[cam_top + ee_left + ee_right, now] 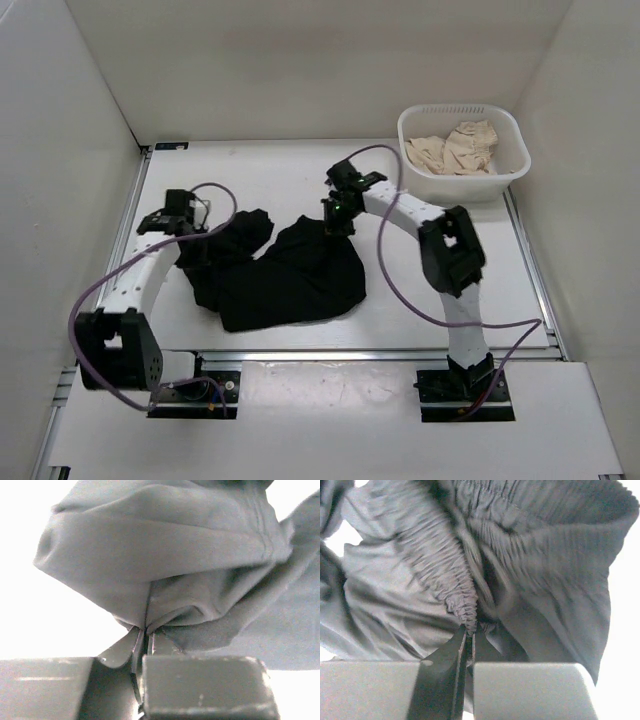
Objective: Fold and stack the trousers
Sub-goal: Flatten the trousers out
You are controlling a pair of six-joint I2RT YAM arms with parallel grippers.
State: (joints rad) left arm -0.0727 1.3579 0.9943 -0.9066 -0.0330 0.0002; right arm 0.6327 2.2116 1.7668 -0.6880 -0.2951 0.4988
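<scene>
Black trousers (285, 275) lie crumpled in the middle of the white table. My left gripper (193, 243) is shut on a fold at the trousers' left end; in the left wrist view the jaws pinch the dark cloth (165, 565) at the gripper (146, 630). My right gripper (338, 222) is shut on the upper right edge; the right wrist view shows the jaws (469, 629) pinching the gathered elastic waistband (455, 585). The cloth hangs from both grippers.
A white laundry basket (507, 175) stands at the back right with beige clothing (455, 148) in it. White walls close the table on three sides. A metal rail (380, 355) runs along the near edge by the arm bases.
</scene>
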